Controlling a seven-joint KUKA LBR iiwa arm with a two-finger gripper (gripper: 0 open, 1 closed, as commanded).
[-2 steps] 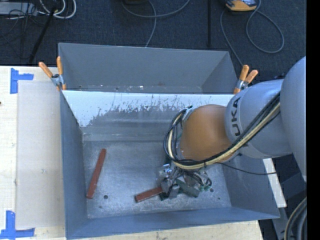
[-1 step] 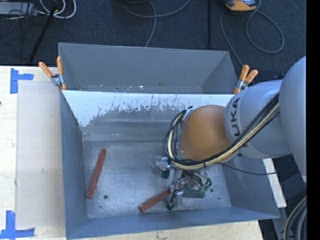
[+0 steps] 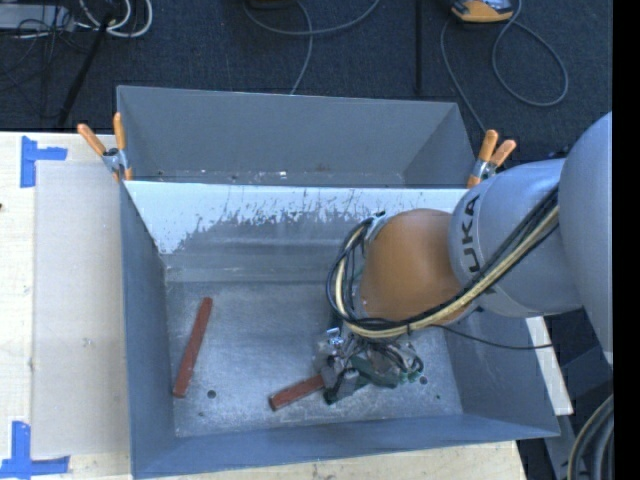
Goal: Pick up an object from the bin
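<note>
Nearest the lens, the grey arm of a KUKA iiwa robot sweeps in from the right over a grey metal bin, its wrist wrapped in a rounded orange cover with black and yellow cables looped around it. Below that cover the gripper is down at the bin's floor, right of centre and close to the front wall. Its dark working end is partly hidden under the wrist, and how far it is open cannot be told. Touching the gripper's left side is the right end of a flat reddish-brown stick, which lies on the floor near the front wall and slants down to the left, away from the gripper. Whether the gripper has hold of that stick cannot be told. Just to the gripper's right sits a small dark, greenish clump, too tangled to tell whether it belongs to the robot or to the bin. Well apart, in the bin's left half, a second reddish-brown stick of similar shape lies nearly upright in the view, tilted a little to the right at its top and right up against the foot of the left wall at its lower end. Pale scuffing streaks the bin's back wall above the floor.
</note>
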